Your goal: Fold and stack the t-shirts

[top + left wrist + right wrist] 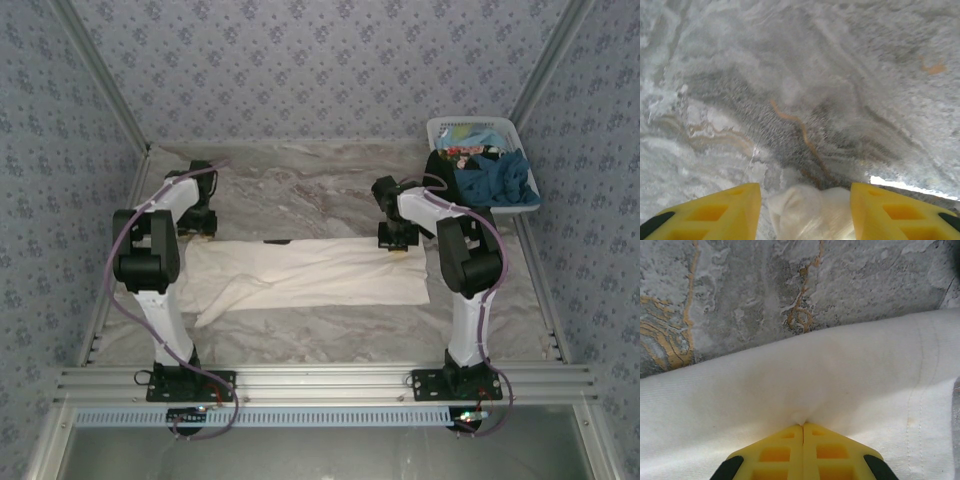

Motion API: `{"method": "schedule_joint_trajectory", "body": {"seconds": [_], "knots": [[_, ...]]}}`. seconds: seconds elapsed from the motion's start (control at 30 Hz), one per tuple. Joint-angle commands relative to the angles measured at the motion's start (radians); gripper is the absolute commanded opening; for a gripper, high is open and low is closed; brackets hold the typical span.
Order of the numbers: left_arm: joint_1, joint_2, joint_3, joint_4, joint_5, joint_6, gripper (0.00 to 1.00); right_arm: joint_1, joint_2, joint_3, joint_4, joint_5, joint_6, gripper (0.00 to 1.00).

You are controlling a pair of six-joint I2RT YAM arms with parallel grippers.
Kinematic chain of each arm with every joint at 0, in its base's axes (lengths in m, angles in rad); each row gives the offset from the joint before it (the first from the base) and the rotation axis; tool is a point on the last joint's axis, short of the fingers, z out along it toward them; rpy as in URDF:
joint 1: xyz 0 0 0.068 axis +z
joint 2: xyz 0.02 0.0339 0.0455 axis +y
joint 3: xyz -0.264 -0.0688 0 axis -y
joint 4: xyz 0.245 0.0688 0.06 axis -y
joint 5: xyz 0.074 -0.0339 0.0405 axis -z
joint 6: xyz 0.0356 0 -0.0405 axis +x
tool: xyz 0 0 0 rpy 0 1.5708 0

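Note:
The large off-white t-shirt (310, 272) lies folded into a long band across the table between the two arms. At its far right edge my right gripper (398, 240) is shut, and in the right wrist view the yellow fingertips (803, 426) pinch a small pucker of the white cloth (815, 375). My left gripper (200, 228) is at the band's far left corner. In the left wrist view its yellow fingers (805, 192) stand apart around a bunched tip of the shirt (810, 215), with a gap on the left side. A teal-blue t-shirt (495, 178) and a black one (440, 165) lie in the basket.
The white slatted basket (470, 122) stands at the back right corner, close behind the right arm. The marbled table cover (320, 195) is bare behind the shirt and in front of it (320, 335). Patterned walls enclose the table on three sides.

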Motion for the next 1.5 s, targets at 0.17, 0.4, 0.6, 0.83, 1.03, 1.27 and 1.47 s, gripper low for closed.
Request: {"method": "schedule_joint_trajectory", "body": {"seconds": [0.17, 0.4, 0.6, 0.83, 1.03, 1.27, 1.47], "knots": [[-0.043, -0.114, -0.079, 0.011, 0.015, 0.106, 0.62, -0.014, 0.067, -0.011, -0.034, 0.008, -0.008, 0.03], [-0.028, -0.007, -0.025, -0.067, -0.016, 0.075, 0.59, -0.012, 0.070, -0.007, -0.035, 0.004, -0.006, 0.03], [-0.008, 0.073, 0.053, -0.125, -0.073, -0.003, 0.38, -0.015, 0.070, -0.009, -0.044, 0.013, -0.008, 0.03], [0.094, 0.056, 0.122, -0.161, 0.025, -0.161, 0.32, -0.019, 0.087, 0.011, -0.078, 0.044, -0.012, 0.00], [0.197, 0.047, 0.125, -0.147, 0.229, -0.281, 0.23, -0.021, 0.099, 0.032, -0.081, 0.038, -0.014, 0.00], [0.279, 0.027, 0.113, -0.161, 0.342, -0.395, 0.00, -0.019, 0.101, 0.035, -0.081, 0.039, -0.012, 0.00], [0.323, -0.015, 0.075, -0.117, 0.439, -0.483, 0.00, -0.020, 0.113, 0.055, -0.086, 0.036, -0.017, 0.00]]}}
